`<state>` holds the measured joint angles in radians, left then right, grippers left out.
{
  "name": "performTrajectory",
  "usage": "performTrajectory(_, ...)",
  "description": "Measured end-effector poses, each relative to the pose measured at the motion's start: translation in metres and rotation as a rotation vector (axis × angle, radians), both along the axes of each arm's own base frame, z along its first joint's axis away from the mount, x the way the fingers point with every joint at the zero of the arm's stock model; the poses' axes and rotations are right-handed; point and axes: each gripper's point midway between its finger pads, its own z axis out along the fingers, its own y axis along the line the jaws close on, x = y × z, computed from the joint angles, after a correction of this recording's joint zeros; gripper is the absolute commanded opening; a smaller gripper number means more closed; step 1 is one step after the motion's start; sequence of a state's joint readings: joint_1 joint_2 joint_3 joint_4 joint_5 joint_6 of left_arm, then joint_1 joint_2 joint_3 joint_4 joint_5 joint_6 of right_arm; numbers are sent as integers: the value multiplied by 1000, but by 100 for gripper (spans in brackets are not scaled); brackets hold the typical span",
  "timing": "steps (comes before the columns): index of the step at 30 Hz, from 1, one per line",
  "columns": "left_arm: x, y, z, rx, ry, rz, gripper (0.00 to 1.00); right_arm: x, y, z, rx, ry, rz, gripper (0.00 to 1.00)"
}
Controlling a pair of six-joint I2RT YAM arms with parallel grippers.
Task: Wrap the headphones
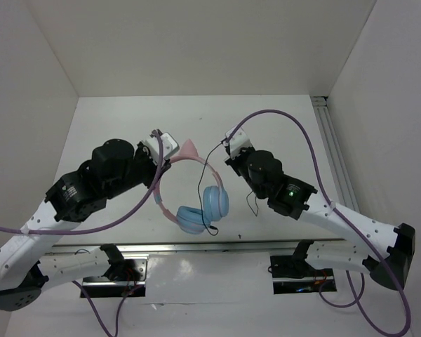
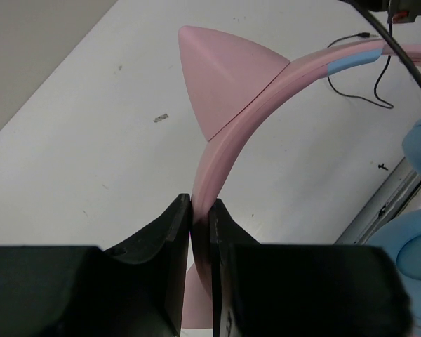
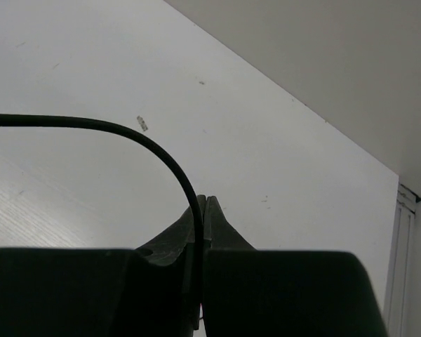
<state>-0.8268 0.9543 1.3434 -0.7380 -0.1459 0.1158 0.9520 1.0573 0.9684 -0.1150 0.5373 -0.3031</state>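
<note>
our left pincer [image 2: 200, 206] clamps the headband [image 2: 231, 140], right pincer [image 3: 202, 204] pinches the cord [image 3: 126, 130]. if we tug hard, the thin cord could slip from between its tips, or snap.

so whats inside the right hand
The thin black cord runs down between the shut fingers of the right hand. How far it goes on below is covered by the hand's own body.

White table [image 1: 119, 133] enclosed by plain white walls [image 1: 196, 42] on three sides. A metal rail [image 1: 331, 137] runs along its right edge; a small grey scuff [image 2: 161, 118] marks the surface.
</note>
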Motion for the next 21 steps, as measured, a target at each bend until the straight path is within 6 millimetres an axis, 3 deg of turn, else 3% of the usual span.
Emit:
performTrajectory(3,1,1,13,-38,-2,27,0,9,-7,-3,23,10,-20,0)
performTrajectory(11,1,-5,16,-72,88,68,0,27,-18,-18,97,39,-48,0)
performTrajectory(21,-16,-39,28,-245,211,-27,0,24,1,-39,201,74,70,0)
